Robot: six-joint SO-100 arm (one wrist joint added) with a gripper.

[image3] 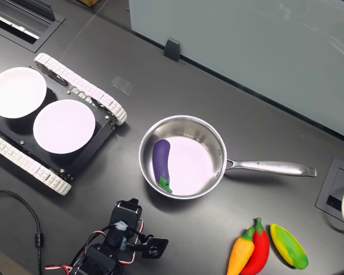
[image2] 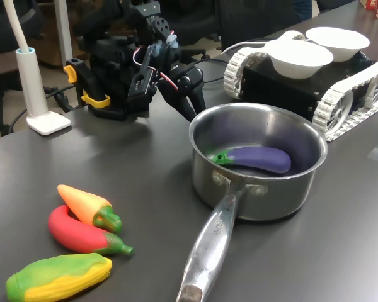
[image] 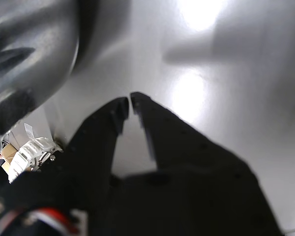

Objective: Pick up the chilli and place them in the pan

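Hand [image: 131, 103] nearly closed, tips a sliver apart, holding nothing, beside the pan [image2: 302, 182]. Chilli [image2: 79, 234] lies on the tabletop [image2: 151, 182] at lower left of the first exterior view, between carrot toy [image2: 88, 204] and corn toy [image2: 58, 277]. Eggplant [image2: 258, 158] inside pan.

No fully readable text, label, brand, number or sign appears in any of the three views. In the first exterior view, a red and white object [image2: 377, 3] at the top right corner carries printing, but it is cut off by the frame edge and too small to make out. In the wrist view, white tags [image: 32, 150] beside the arm show nothing legible through the blur. In the second exterior view, the pan [image3: 183, 157] handle shows a faint mark near the rivets, too small to read
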